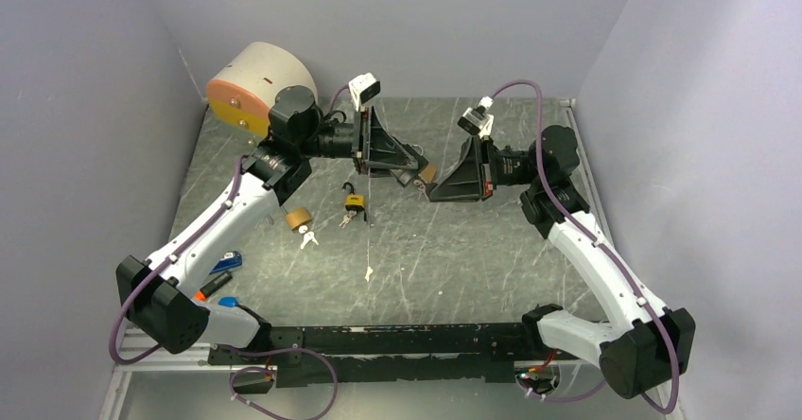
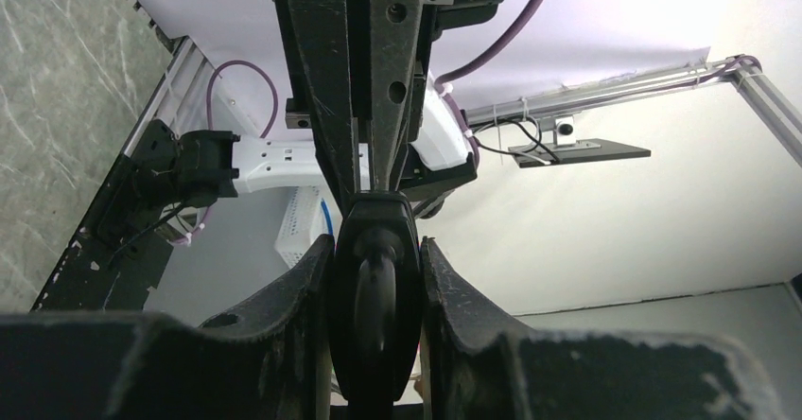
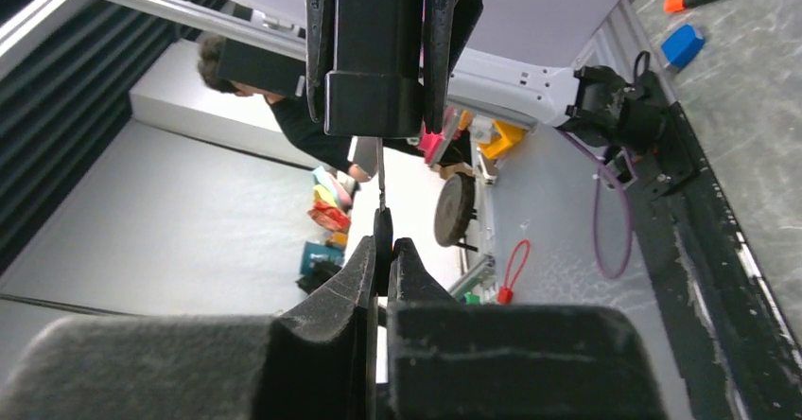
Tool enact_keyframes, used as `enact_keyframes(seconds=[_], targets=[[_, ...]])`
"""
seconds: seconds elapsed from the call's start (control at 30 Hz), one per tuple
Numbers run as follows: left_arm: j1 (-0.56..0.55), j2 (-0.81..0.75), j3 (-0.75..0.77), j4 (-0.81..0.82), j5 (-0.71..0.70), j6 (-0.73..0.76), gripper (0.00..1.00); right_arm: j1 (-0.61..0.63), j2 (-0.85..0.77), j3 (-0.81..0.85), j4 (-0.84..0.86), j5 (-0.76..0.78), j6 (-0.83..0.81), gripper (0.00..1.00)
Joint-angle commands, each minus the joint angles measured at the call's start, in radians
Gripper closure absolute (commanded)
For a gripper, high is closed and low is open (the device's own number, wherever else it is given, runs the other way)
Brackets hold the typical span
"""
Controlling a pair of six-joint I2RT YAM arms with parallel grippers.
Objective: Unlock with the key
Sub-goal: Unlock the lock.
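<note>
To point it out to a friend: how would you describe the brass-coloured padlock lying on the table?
Start at the round cream-and-orange drum in the table's far left corner, then come down along the white left arm. Beside it lies the brass-coloured padlock, tan all over, unlike the black-and-yellow padlock to its right.

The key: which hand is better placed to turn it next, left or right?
Right. The right hand pinches the key by its head, blade pointing at the padlock, which the left hand clamps by its body. The right can probably twist while the left braces.
</note>
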Motion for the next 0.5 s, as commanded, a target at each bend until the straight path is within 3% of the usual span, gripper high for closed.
enact_keyframes(seconds=[0.0,0.23,0.47], targets=[[-0.063,-0.054,0.041,0.097,0.131,0.007,0.98,0.002,0.036,-0.016,0.147,0.169,0.184,1.0],[-0.071,-0.061,0.035,0.032,0.133,0.044,0.98,0.006,0.077,0.136,-0.185,0.257,-0.064,1.0],[-0.118,-0.052,0.042,-0.065,0.115,0.143,0.98,0.021,0.149,0.233,-0.298,0.372,-0.182,1.0]])
